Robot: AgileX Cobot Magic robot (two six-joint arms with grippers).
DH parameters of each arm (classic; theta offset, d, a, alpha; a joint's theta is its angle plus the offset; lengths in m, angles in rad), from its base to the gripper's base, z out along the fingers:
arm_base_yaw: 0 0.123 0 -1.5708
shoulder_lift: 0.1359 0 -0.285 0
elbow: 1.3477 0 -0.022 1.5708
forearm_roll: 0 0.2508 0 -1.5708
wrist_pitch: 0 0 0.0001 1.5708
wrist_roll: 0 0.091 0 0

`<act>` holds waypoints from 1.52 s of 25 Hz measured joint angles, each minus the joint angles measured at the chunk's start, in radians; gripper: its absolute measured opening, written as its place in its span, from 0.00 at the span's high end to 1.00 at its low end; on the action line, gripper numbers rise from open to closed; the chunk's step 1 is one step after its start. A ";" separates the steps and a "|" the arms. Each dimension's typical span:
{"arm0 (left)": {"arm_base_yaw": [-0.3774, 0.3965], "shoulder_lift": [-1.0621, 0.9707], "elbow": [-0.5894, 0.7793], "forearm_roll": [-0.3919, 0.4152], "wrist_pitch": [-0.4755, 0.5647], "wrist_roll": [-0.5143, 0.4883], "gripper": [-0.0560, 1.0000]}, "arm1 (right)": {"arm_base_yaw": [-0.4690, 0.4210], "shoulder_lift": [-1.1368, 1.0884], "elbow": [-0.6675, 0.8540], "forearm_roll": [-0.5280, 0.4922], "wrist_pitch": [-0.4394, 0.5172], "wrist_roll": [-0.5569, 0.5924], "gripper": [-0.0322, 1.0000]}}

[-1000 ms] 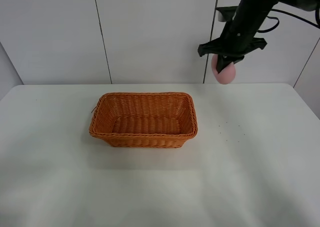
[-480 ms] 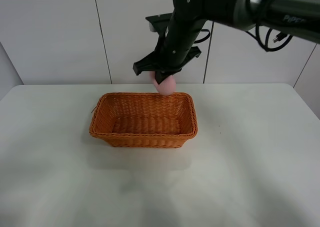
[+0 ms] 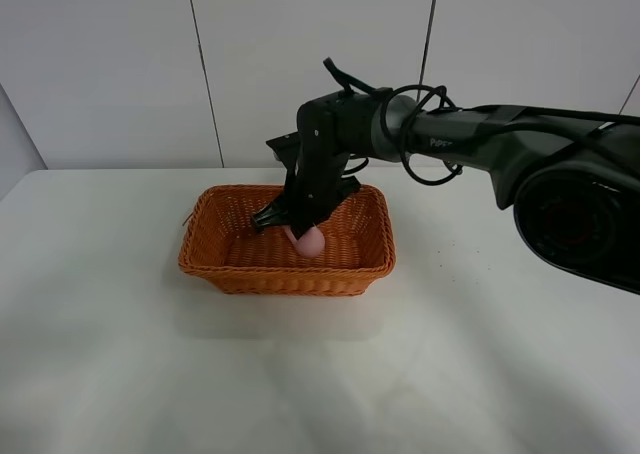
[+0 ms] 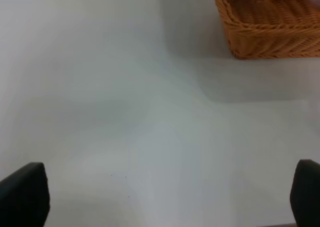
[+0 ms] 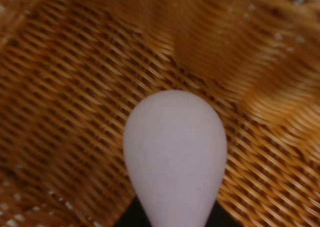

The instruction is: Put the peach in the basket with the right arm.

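My right end effector is clamped on the peach, which hangs low inside the basket. I should ease down until the fruit settles, then open slowly so it doesn't roll or bounce.

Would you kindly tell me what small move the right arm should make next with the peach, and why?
Probably open the right gripper to release the peach. The gripper holds it inside the basket, and the wrist view shows the woven floor apparently close beneath, so the drop should be short and gentle.
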 joint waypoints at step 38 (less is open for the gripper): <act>0.000 0.000 0.000 0.000 0.000 0.000 0.01 | -0.093 -0.024 -0.444 -0.038 0.333 0.022 0.34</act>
